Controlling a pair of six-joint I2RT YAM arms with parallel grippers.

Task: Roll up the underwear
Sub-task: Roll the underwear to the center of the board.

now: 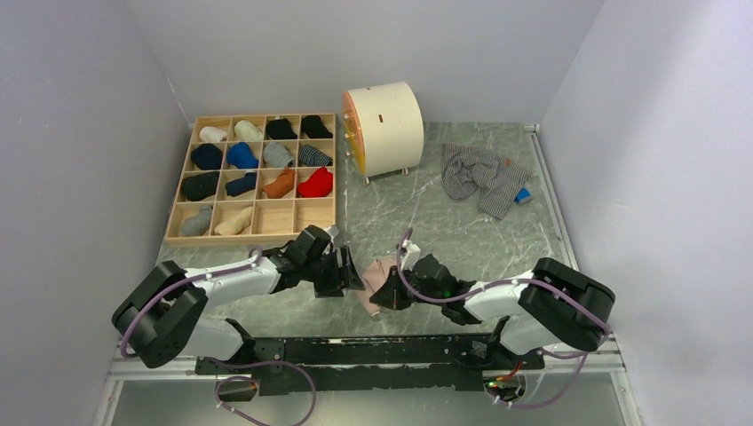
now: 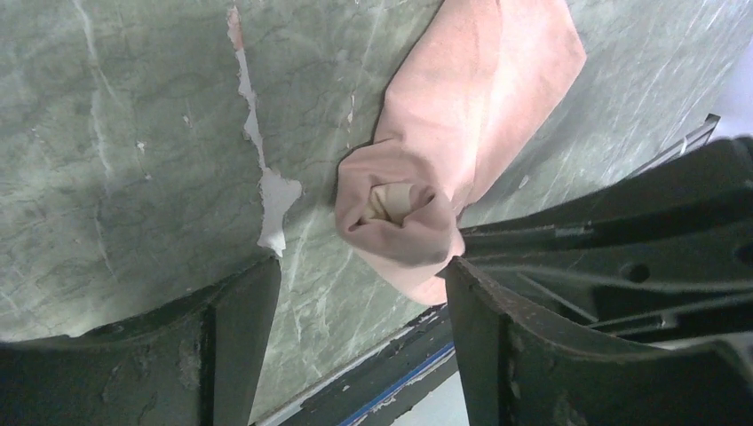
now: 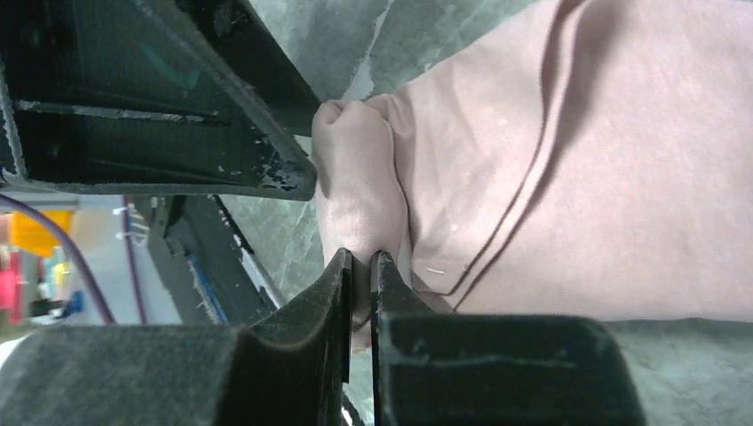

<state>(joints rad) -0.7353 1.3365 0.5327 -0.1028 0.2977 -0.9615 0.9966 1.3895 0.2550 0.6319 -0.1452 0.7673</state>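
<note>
A green marbled table [image 1: 462, 240] is seen from above, with two robot arms reaching in from its near edge. The pink underwear [image 1: 377, 280] lies near the front of the table, between the two arms. In the left wrist view, the pink underwear [image 2: 462, 115] has one end wound into a small tight roll, and the rest trails away flat.

The left arm [image 1: 231, 280] has its jaws apart. The rolled end sits between them, close against one side, and is not gripped. The right arm [image 1: 497, 293] has its jaws pressed together on a fold at the rolled end. The right wrist view shows pink underwear [image 3: 577, 160] pinched there, with flat cloth spreading beyond.

The roll looks only just begun, with most of the cloth not yet wound. The next move likely calls for the open jaws to close on the roll's free end. Both arms would then turn it along the flat cloth while keeping it tight.

The grey striped underwear [image 1: 479, 177] lies crumpled at the back right of the table. A small blue block [image 1: 523, 195] is just beside it. A wooden tray [image 1: 313, 215] at the back left holds rolled garments in most compartments, and a cream drum [image 1: 386, 129] stands beside it.
</note>
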